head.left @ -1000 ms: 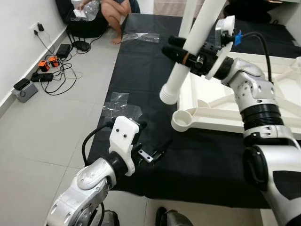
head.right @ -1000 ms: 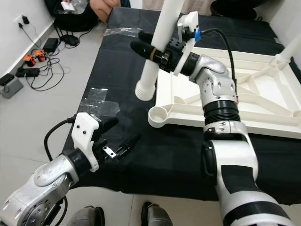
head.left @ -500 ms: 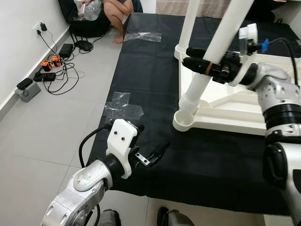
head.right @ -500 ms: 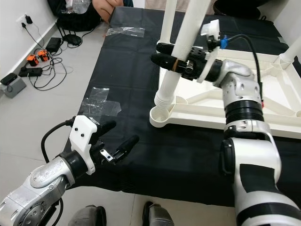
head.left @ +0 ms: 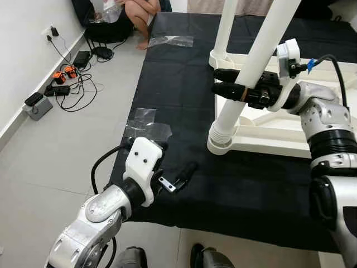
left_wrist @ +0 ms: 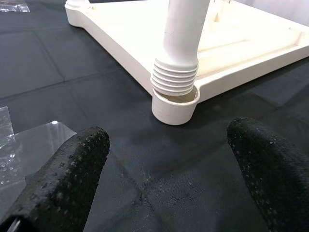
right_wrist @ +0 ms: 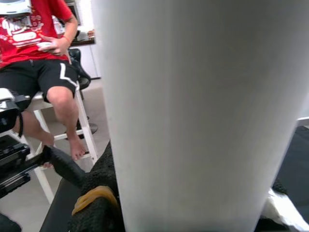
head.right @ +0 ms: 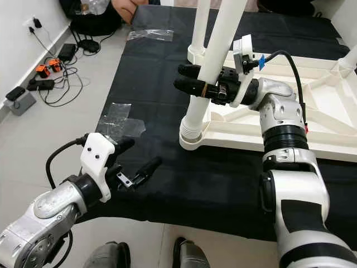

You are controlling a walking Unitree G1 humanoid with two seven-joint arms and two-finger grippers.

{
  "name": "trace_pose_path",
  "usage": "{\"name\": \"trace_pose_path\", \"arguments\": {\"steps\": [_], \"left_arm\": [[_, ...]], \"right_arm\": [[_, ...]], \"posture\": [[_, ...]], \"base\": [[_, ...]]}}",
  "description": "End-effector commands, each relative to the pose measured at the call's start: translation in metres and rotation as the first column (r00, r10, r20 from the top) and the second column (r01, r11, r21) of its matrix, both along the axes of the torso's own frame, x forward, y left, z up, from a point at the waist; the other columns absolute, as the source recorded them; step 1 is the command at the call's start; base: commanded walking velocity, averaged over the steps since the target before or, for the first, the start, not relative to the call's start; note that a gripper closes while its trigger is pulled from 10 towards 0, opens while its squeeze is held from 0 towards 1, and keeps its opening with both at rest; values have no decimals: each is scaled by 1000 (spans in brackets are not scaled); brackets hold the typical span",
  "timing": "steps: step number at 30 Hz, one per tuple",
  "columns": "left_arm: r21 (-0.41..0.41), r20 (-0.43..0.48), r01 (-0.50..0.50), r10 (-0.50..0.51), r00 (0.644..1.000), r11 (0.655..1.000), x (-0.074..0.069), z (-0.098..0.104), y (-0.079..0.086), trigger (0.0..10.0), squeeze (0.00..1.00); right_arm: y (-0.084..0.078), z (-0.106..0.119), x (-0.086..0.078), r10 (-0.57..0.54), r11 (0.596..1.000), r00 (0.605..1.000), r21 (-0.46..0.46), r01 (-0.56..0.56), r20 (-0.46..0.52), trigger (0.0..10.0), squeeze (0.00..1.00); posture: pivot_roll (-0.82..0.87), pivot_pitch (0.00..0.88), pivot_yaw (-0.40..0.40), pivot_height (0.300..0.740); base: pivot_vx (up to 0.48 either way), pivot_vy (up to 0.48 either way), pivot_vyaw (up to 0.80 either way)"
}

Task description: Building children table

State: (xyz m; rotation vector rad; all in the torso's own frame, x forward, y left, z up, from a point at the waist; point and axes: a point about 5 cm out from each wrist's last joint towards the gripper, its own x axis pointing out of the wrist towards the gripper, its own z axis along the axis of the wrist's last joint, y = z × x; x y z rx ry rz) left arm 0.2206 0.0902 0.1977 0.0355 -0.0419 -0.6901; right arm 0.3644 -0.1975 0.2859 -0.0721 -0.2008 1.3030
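Note:
A white children's table (head.left: 262, 148) lies upside down on a black mat (head.left: 167, 84). My right gripper (head.left: 231, 92) is shut on a white table leg (head.left: 251, 61), about a third of the way up it. The leg leans slightly, and its ribbed lower end (left_wrist: 176, 79) is at the mouth of the table's near-left corner socket (left_wrist: 175, 108). A second leg (head.left: 226, 28) stands in the far-left corner. My left gripper (head.left: 173, 173) is open and low over the mat, in front of and to the left of the socket, holding nothing.
Clear plastic bags (head.left: 146, 125) lie at the mat's left edge, with another bag (head.left: 172, 40) farther back. Cables and power strips (head.left: 61, 84) litter the tiled floor on the left. A person (head.left: 139, 8) sits at the far end. A person in a red shirt (right_wrist: 43, 58) sits on a stool.
My right gripper swung the leg's lower end to the right and down. It went from beside the table to the mouth of the near-left corner socket. The left gripper stayed open in place.

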Motion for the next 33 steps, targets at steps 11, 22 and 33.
{"name": "trace_pose_path", "arguments": {"steps": [11,22,33], "left_arm": [[10,-2,0,0,1000,1000,-2,-4,0,10000,0],[13,9,-5,5,1000,1000,1,-1,0,10000,0],[18,12,-6,6,1000,1000,0,-1,1,10000,0]], "right_arm": [[4,-10,-10,85,992,996,-88,-85,-4,10000,0],[10,-18,-9,49,991,999,-126,-49,-1,10000,0],[9,-6,-5,22,994,999,-105,-19,25,10000,0]], "posture": [[90,192,-16,740],[100,195,-15,740],[100,196,-14,740]], "base": [[0,0,0],[0,0,0],[0,0,0]]}}
